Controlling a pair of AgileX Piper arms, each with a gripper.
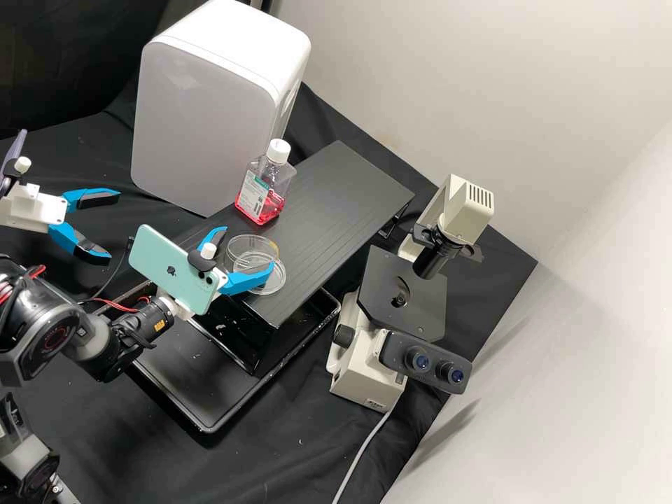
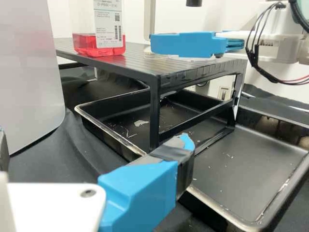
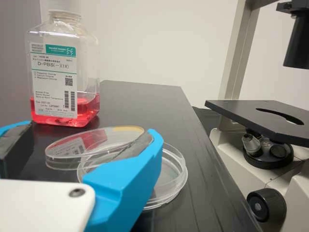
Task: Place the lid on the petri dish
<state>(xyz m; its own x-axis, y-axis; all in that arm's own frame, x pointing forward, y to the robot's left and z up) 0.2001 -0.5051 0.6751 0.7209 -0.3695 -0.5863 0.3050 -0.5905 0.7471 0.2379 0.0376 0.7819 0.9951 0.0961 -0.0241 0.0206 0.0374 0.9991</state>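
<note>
The clear lid (image 1: 250, 248) (image 3: 91, 142) lies tilted on the black raised platform (image 1: 336, 196). One edge leans on the rim of the open petri dish (image 1: 278, 280) (image 3: 166, 176) and the other edge is down beside it. My right gripper (image 1: 248, 250) (image 3: 89, 137) is open, with a blue finger on each side of the lid. A small gap shows between one finger and the lid's edge. My left gripper (image 1: 114, 224) hangs open and holds nothing, off the platform at the left, low beside the tray.
A bottle of red liquid (image 1: 262, 185) (image 3: 63, 77) stands on the platform behind the dish. A white box (image 1: 210, 105) stands behind it at the left. A microscope (image 1: 406, 301) stands to the right. A black tray (image 1: 210, 392) lies under the platform.
</note>
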